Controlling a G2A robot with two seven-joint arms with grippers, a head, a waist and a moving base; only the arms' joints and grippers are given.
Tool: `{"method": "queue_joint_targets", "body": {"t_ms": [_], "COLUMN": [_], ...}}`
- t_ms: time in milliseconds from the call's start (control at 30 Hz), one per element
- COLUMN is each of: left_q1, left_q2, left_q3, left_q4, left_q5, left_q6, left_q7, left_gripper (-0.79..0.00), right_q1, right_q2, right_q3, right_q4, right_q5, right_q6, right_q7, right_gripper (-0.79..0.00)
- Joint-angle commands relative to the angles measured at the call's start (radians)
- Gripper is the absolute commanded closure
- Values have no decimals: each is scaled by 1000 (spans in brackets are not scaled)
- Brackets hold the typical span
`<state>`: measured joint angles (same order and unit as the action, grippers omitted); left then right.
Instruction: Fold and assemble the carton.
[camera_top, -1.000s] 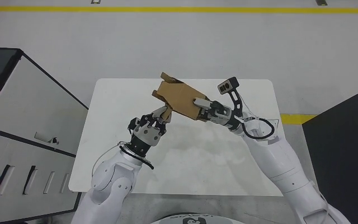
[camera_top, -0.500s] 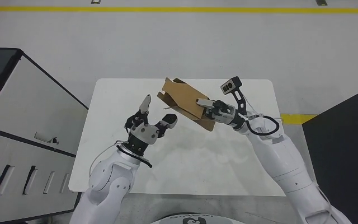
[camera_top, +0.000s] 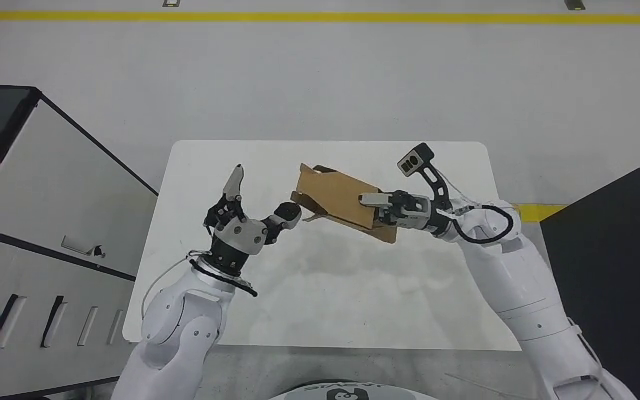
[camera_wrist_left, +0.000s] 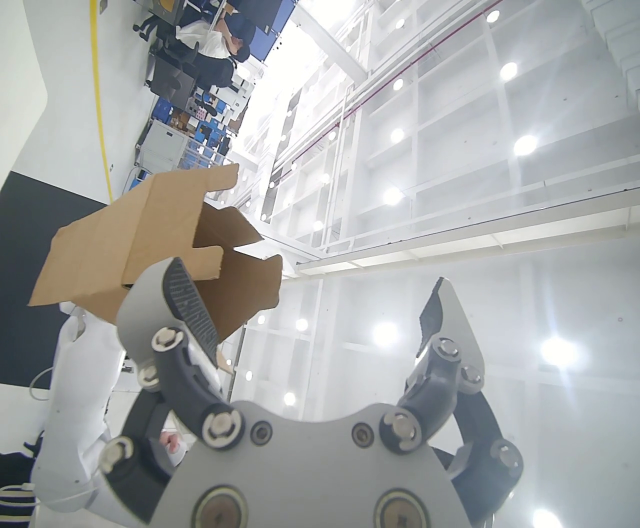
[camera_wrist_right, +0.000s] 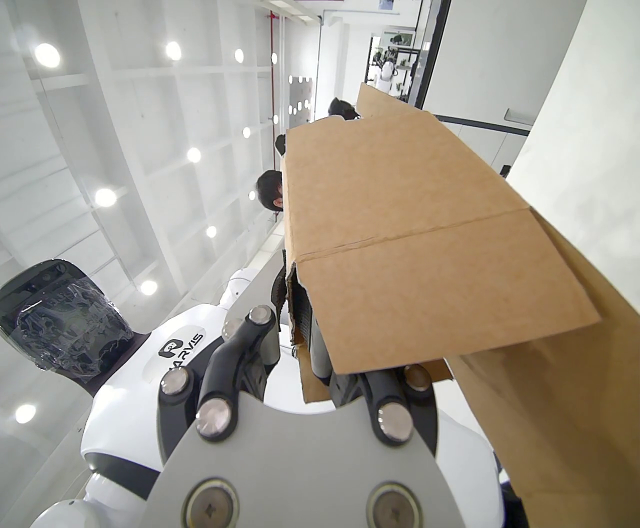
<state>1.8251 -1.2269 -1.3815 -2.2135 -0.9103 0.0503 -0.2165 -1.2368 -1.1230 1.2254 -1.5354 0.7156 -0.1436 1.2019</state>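
Bright ceiling lamps (camera_wrist_left: 525, 145), glare, seemingly soft shadows.

The plain brown cardboard carton (camera_top: 335, 192) is showing unprinted tan faces throughout. The white rounded-corner table (camera_top: 200, 300) is showing faint grey smudges. The left gripper (camera_top: 262, 192) is showing silver-grey metal fingers (camera_wrist_left: 141, 296) bearing black ribbed pads (camera_wrist_left: 192, 305). The pale grey floor (camera_top: 320, 80) is carrying two yellow painted stripes (camera_top: 320, 16).

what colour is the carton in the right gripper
Plain brown cardboard: the carton shows best in the right wrist view.
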Motion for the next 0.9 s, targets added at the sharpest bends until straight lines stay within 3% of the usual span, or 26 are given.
{"method": "queue_joint_targets", "body": {"t_ms": [0,367,400,433,467,500,533,567,733,867], "left_q1": [-5,30,36,41,47,55,60,60,52,19], "left_q2": [1,13,13,13,13,13,12,12,13,21], "left_q3": [-1,-79,-85,-90,-93,-93,-93,-93,-93,-107], "left_q4": [-3,-60,-64,-68,-67,-63,-62,-62,-65,-65], "left_q5": [12,100,100,98,100,99,103,103,126,285], "left_q6": [13,98,97,98,98,97,92,92,87,14], "left_q7": [-7,-5,-4,-5,-2,16,40,40,28,-89], "left_gripper": [-785,-785,-717,-459,-323,-274,-169,-15,0,0], "right_q1": [-6,36,39,42,45,46,46,46,46,46], "right_q2": [2,41,44,46,49,50,50,50,50,50], "right_q3": [-2,101,108,115,122,124,124,124,124,124], "right_q4": [-15,-39,-41,-42,-40,-40,-40,-40,-40,-40], "right_q5": [-13,-98,-102,-104,-109,-110,-110,-110,-110,-110], "right_q6": [19,158,161,162,161,160,160,160,160,160], "right_q7": [-5,188,205,222,233,235,235,235,235,235], "right_gripper": [0,0,0,0,0,0,0,0,0,0]}}
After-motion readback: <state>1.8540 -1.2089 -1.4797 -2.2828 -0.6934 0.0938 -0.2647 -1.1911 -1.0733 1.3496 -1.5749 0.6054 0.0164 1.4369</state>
